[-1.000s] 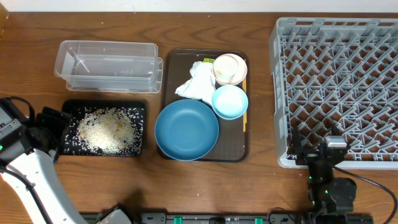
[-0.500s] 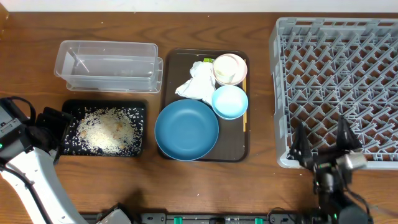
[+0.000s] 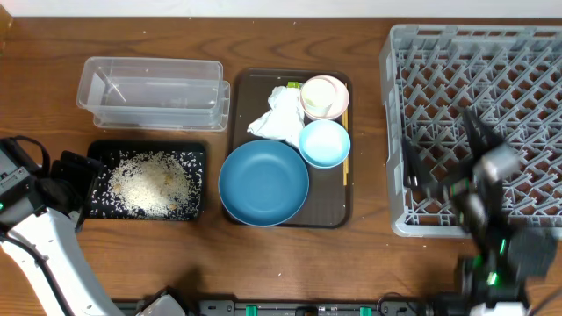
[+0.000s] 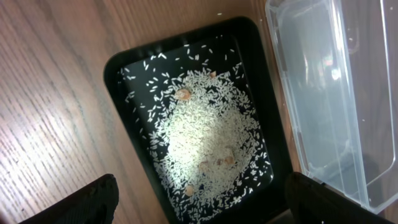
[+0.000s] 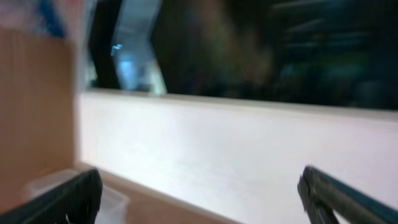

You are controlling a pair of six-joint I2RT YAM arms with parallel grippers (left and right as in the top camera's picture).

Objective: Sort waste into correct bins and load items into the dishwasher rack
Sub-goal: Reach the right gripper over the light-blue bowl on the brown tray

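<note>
Plainly, the rice (image 4: 205, 143) already lies in the black tray (image 4: 118, 106), left of the brown serving tray (image 3: 241, 88). What looks next is clearing the serving tray itself.

The left gripper (image 4: 202, 186) hovers over the black tray's left end, jaws wide apart and empty. The right gripper (image 3: 443, 158), well to the right of the serving tray, is smeared with blur above the left part of the grey rack (image 3: 474, 53). Its jaws are spread and hold nothing. Its wrist camera shows only a blurred wall, so it gives no help in aiming.

On the serving tray the crumpled napkin (image 3: 279, 118) lies at the far middle, with a bit of green wrapper (image 3: 279, 88) peeking out behind it. The pink-white cup (image 3: 324, 96) stands at the far right corner, the small light blue bowl (image 3: 324, 143) just in front of it, and the big blue bowl (image 3: 263, 183) fills the near half. The chopsticks (image 3: 346, 162) run along the right edge, partly under the small bowl.

A good first move would be the napkin, pinched from above at its highest fold, since it crowds the cup and the small bowl. It probably goes in the clear container (image 3: 149, 92), to the far left of the serving tray. The chopsticks look hard to pinch until the small bowl is lifted away.
</note>
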